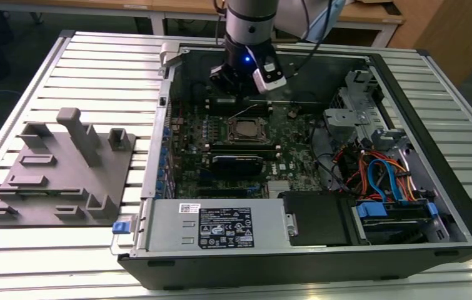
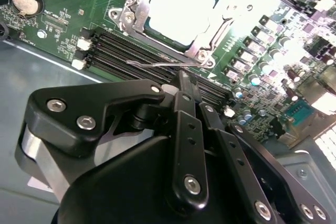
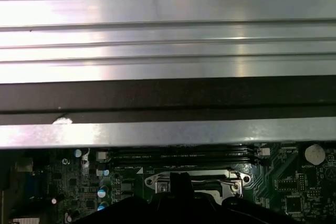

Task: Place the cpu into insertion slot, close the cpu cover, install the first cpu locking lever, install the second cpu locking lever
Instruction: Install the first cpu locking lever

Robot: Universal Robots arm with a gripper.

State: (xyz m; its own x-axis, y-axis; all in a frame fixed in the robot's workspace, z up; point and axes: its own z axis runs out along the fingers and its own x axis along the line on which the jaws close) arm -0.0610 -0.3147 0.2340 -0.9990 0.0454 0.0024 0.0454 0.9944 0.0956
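Right now, going across the exterior view from its left: a grey fixture block [image 1: 60,172] lies on the slatted counter [image 1: 94,69]; beside it stands the open computer case [image 1: 302,162]; my end effector [image 1: 237,80] hangs inside it, just behind the insertion slot [image 1: 247,129]; its fingers [image 2: 185,98] are pressed together, clenched on nothing; the cpu [image 2: 181,9] sits in the slot, framed by the cpu cover [image 2: 137,11]; one thin locking lever [image 2: 163,65] stands raised at the slot's edge, near my fingertips.
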